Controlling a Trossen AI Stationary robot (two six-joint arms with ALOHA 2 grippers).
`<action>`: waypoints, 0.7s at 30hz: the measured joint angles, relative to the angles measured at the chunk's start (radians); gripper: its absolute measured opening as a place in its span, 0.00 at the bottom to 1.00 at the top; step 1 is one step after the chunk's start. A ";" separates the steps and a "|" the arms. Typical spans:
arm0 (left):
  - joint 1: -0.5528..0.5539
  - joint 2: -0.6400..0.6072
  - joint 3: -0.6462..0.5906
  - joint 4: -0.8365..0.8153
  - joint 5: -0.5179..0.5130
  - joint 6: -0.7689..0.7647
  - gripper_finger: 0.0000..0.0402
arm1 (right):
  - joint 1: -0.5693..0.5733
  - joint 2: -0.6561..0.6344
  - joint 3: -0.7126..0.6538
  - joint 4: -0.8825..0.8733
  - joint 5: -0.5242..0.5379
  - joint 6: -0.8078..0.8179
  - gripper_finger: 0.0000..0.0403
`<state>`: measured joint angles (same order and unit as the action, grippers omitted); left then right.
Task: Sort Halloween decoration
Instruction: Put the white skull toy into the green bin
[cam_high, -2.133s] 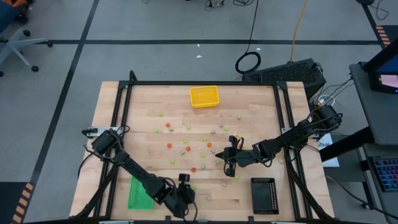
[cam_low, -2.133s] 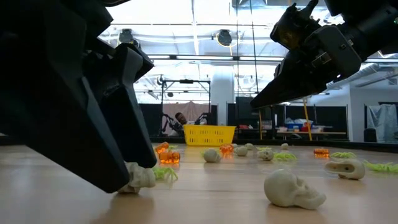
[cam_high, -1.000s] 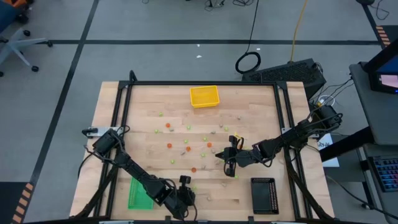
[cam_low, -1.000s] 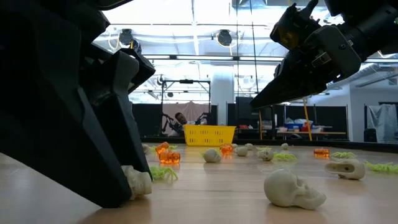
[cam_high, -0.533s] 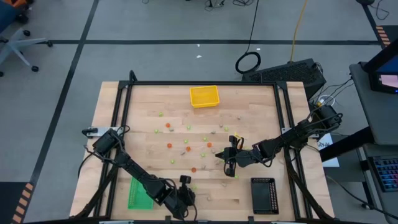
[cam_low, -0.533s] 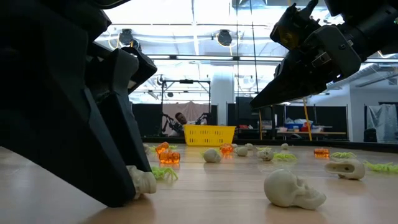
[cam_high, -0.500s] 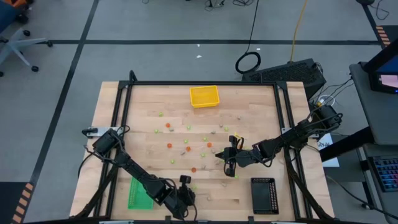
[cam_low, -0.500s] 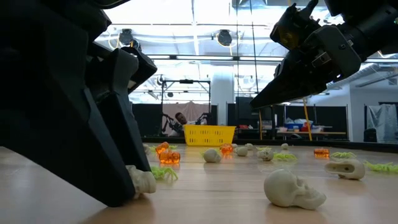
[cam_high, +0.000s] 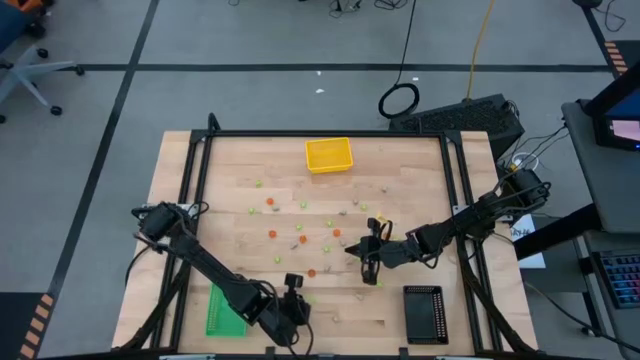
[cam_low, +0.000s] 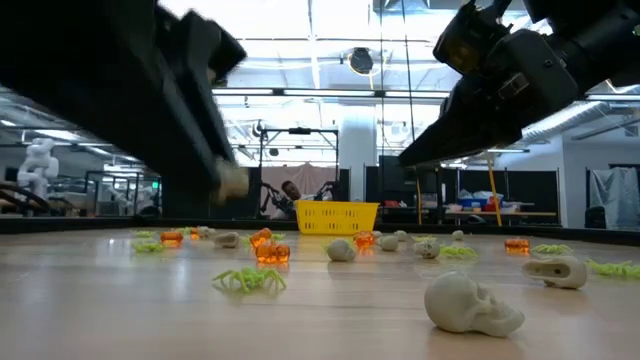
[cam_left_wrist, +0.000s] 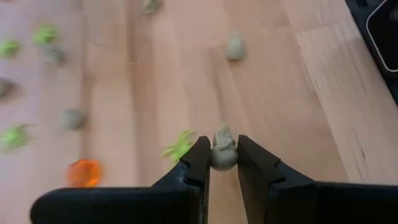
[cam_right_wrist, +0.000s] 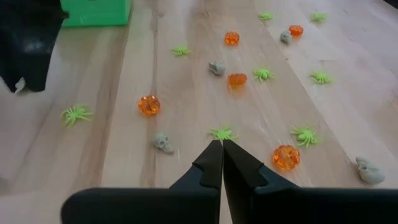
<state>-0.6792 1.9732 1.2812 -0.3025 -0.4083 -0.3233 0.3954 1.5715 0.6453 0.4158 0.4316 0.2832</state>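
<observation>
1. The left gripper (cam_left_wrist: 222, 163) is clamped on a pale beige-grey skull (cam_left_wrist: 223, 148), pinched between its two fingertips; the left wrist view alone shows this grip, with the piece raised clear of the wooden table (cam_left_wrist: 298, 112)

2. In the high view the left gripper (cam_high: 291, 300) sits near the table's front edge, just beside the green tray (cam_high: 222, 312); the held piece cannot be made out from there

3. The low view shows the left gripper (cam_low: 215, 150) as a blurred dark mass off the tabletop, a pale blur at its tip

4. The right gripper (cam_right_wrist: 222, 163) has its fingers pressed together with nothing between them, as the right wrist view shows. It hangs above the table right of centre (cam_high: 367, 262), well apart from the left one

5. Loose decoration pieces are scattered over the middle of the table. The right wrist view resolves them best: orange pumpkins (cam_right_wrist: 148, 104), light green spiders (cam_right_wrist: 77, 113) and grey skulls (cam_right_wrist: 163, 142)

6. Only the low view shows a large pale skull (cam_low: 470, 304) lying nearest the camera and a green spider (cam_low: 248, 280) close by

7. The yellow tray (cam_high: 328, 154) stands at the far edge and the black tray (cam_high: 424, 314) at the front right; no pieces can be discerned inside either

8. A person (cam_low: 288, 192) shows in the room behind the table, seen in the low view only
</observation>
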 joint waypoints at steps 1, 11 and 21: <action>0.000 -0.016 0.001 -0.024 -0.012 0.000 0.13 | 0.000 0.000 0.000 0.011 -0.018 -0.001 0.00; -0.020 -0.203 0.003 -0.270 -0.128 0.018 0.13 | 0.048 0.000 0.000 0.079 -0.070 -0.008 0.00; -0.072 -0.345 0.004 -0.412 -0.178 0.037 0.13 | 0.123 0.000 0.000 0.140 -0.013 -0.018 0.00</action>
<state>-0.7510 1.6284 1.2849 -0.7143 -0.5863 -0.2867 0.5182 1.5715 0.6453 0.5553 0.4183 0.2650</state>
